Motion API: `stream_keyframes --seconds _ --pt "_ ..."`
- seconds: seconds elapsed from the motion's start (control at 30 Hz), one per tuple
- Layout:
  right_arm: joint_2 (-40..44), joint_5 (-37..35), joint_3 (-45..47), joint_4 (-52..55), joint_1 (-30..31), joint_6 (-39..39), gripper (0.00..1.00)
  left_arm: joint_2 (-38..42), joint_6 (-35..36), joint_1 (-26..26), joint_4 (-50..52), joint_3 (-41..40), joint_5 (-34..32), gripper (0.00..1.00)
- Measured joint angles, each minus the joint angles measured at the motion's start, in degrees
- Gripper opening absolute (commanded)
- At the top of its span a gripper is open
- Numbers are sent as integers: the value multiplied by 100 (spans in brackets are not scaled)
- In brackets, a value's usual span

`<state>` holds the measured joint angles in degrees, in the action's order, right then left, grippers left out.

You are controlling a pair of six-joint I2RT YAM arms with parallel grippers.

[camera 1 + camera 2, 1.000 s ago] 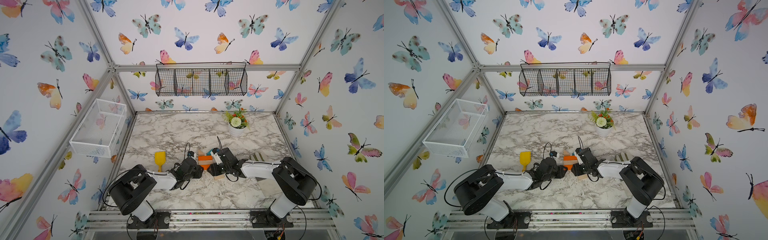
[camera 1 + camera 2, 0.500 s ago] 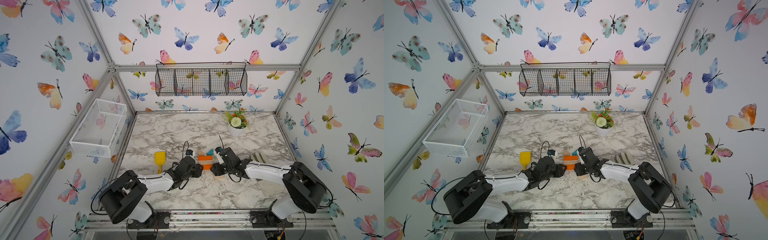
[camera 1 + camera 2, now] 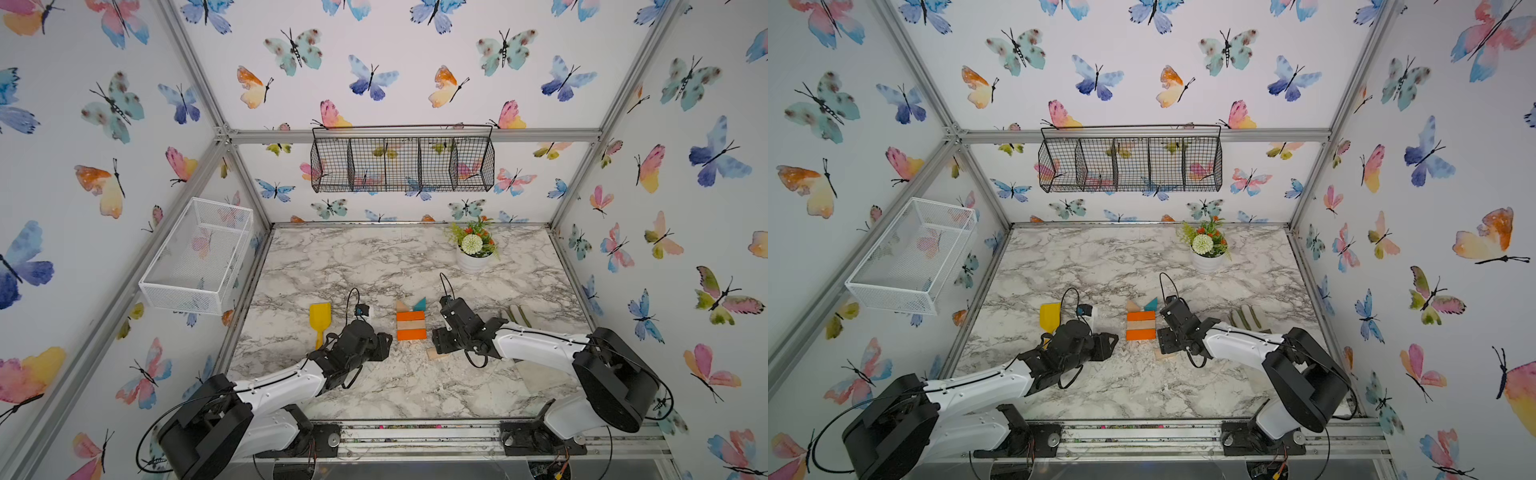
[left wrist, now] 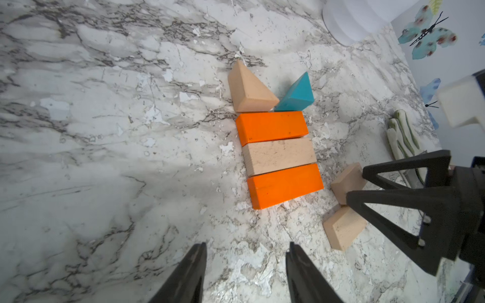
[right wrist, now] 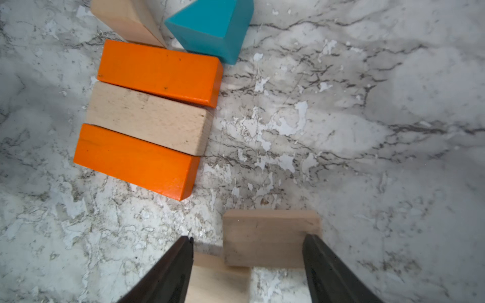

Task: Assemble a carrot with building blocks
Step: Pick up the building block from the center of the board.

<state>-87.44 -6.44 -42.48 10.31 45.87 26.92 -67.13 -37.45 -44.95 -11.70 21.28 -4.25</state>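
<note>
The carrot lies flat mid-table as an orange bar (image 3: pixel 410 316), a tan bar (image 3: pixel 410 325) and a second orange bar (image 3: pixel 411 334) packed side by side. A tan triangle (image 4: pixel 249 89) and a teal triangle (image 4: pixel 295 94) sit at its far end. Left of the stack, my left gripper (image 4: pixel 245 251) is open over bare marble. To the right, my right gripper (image 5: pixel 248 241) is open astride two small tan blocks, one (image 5: pixel 270 236) between its fingertips and one (image 5: pixel 217 280) partly hidden beneath it. Nothing is held.
A yellow toy shovel (image 3: pixel 319 318) lies left of my left arm. A white flower pot (image 3: pixel 473 259) stands at the back right, and a green-striped glove (image 3: pixel 517 316) lies beside my right arm. A white mesh basket (image 3: pixel 199 257) and a black wire basket (image 3: pixel 403 160) hang on the walls.
Both grippers have drawn back sideways from the ends of the bar stack and opened wider. The bars now show fully between them.
</note>
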Motion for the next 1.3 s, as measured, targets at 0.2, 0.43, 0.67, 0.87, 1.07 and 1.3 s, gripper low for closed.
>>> stream_keyframes --seconds 0.2,0.43,0.67,0.87,1.07,1.3 --pt "-192 -258 -105 -55 24 -20 73 101 -2 0 44 -63 4 54" --pt "-240 -483 -35 42 13 2 73 157 -4 0 42 -127 4 54" --pt "-229 -511 68 170 13 11 72 111 -9 0 -15 -127 13 54" --pt "-13 -511 140 192 13 11 68 42 -13 0 -81 -131 52 54" --pt "400 -509 131 205 13 -15 67 -57 -31 0 -177 -162 76 54" --pt "212 -448 85 118 13 -39 68 -90 -50 0 -275 -212 116 54"
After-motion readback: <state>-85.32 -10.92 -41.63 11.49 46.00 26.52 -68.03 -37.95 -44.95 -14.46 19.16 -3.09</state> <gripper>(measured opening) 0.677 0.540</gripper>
